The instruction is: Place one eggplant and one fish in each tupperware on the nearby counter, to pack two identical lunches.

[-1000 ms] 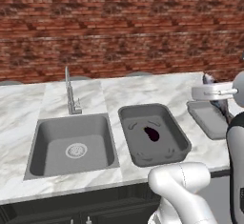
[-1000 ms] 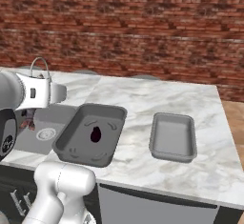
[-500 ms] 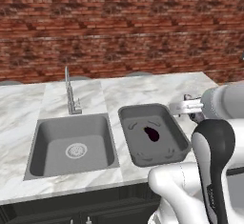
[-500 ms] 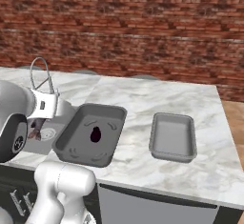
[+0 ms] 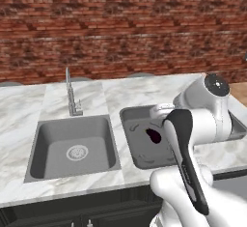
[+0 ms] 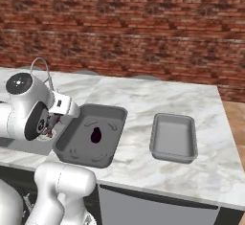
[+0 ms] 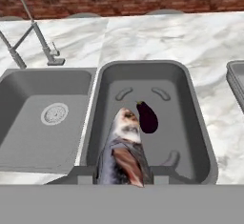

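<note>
Hand view: end effector (image 7: 125,173) clamped on grey-brown fish (image 7: 123,147), mottled w/ pale head, above the dark deep tupperware (image 7: 190,104). Glossy near-black eggplant (image 7: 147,116) lies inside; lighter tub (image 6: 174,137) sits right on the table (image 6: 158,99).

On the counter (image 6: 143,99), the sink (image 5: 72,146) lies left of the big tub (image 7: 152,118), with the faucet (image 5: 71,94) behind it. The eggplant (image 7: 147,117) lies in that tub. The small tub (image 6: 174,137) sits to its right. My fish (image 7: 123,149) hangs over the big tub's near rim.
</note>
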You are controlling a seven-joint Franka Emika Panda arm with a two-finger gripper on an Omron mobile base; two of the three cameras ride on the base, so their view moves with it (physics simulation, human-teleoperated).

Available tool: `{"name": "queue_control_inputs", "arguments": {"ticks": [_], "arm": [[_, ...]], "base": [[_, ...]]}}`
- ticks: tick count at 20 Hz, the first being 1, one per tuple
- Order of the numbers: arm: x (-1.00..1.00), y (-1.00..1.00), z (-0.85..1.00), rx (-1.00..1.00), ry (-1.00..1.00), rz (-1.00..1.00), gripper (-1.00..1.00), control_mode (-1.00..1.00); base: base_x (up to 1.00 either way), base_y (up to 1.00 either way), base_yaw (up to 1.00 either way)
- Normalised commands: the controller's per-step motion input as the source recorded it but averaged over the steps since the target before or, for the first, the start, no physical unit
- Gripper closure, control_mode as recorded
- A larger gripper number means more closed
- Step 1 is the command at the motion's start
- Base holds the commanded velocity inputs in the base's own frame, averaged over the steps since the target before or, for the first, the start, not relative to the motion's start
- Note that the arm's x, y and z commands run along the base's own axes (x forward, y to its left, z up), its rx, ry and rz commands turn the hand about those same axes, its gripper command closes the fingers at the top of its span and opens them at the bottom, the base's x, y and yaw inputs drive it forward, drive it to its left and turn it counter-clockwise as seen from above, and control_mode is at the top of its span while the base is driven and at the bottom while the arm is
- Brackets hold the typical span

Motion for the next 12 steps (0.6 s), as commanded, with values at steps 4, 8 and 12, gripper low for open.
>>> {"name": "queue_control_inputs", "arguments": {"ticks": [4,8,12], "arm": [[0.78,0.00,-0.63,0.00,0.10,0.00,1.00,-1.00],[0.83,0.00,-0.61,0.00,0.04,0.00,1.00,-1.00],[0.72,0.01,-0.58,0.00,0.01,0.00,1.00,-1.00]], "base": [[0.00,0.00,0.00],[0.00,0.00,0.00],[0.00,0.00,0.00]]}}
